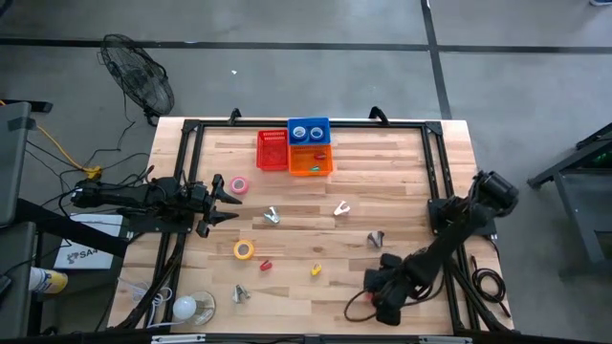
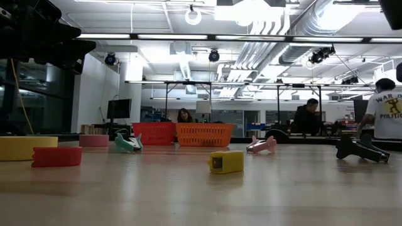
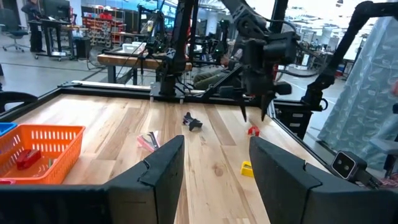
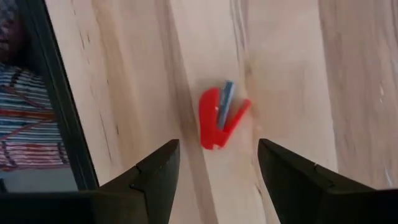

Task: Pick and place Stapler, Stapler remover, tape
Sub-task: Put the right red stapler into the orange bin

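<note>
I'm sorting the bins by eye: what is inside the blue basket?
Looking down from above, the blue basket holds two round white-and-blue items, likely tape rolls, side by side. Whatever lies under them is covered, and the low view hides this basket behind the others.

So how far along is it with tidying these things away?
Partly done: some pieces lie in the blue basket and orange basket. Right now the right claw hangs open over a red stapler, gripping nothing; the left claw waits open. Pink tape, yellow tape and a yellow stapler lie loose.
</note>
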You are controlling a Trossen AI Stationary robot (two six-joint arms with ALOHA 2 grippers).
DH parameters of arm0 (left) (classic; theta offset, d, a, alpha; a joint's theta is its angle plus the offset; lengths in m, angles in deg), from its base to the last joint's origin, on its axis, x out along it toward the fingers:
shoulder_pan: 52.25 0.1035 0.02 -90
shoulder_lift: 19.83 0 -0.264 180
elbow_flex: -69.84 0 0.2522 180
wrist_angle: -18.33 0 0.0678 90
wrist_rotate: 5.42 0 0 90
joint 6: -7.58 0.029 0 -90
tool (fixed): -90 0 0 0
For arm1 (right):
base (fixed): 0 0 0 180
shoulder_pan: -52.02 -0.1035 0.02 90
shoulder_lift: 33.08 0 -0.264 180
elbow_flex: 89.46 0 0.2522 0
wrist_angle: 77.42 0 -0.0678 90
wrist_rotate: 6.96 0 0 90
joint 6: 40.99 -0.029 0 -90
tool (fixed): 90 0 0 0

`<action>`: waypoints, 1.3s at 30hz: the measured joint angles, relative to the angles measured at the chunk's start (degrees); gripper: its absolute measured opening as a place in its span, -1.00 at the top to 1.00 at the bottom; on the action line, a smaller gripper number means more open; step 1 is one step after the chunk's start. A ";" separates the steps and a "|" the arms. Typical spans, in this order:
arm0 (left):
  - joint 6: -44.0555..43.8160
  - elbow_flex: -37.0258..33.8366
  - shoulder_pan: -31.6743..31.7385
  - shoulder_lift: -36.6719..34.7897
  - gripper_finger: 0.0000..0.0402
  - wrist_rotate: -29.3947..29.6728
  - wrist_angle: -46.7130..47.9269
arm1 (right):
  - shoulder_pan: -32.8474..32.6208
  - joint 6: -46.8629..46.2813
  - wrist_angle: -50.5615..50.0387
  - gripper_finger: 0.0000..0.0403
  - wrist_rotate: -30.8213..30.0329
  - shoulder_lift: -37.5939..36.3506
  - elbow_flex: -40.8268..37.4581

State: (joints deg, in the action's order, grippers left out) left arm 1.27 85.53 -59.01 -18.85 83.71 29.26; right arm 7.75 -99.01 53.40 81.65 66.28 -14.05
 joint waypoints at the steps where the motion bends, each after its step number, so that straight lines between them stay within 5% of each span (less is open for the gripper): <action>1: -0.01 0.00 0.00 -0.01 0.11 0.00 0.00 | -0.02 0.02 -1.37 -0.03 -0.04 1.19 1.46; 9: -0.01 0.02 0.00 0.01 0.11 0.00 0.00 | 0.00 -0.79 -8.03 -0.04 -1.63 7.12 8.40; 28: 0.01 0.00 0.00 -0.01 0.11 0.00 0.00 | 0.02 -2.83 -6.47 -0.02 -2.82 11.73 8.89; 39: 0.00 0.00 0.00 0.00 0.11 0.00 0.00 | 0.11 -2.92 -6.59 0.32 -3.34 12.91 9.00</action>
State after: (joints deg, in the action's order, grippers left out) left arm 1.26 85.53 -59.01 -18.85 83.71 29.26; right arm 7.86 -101.94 46.81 78.31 79.18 -5.05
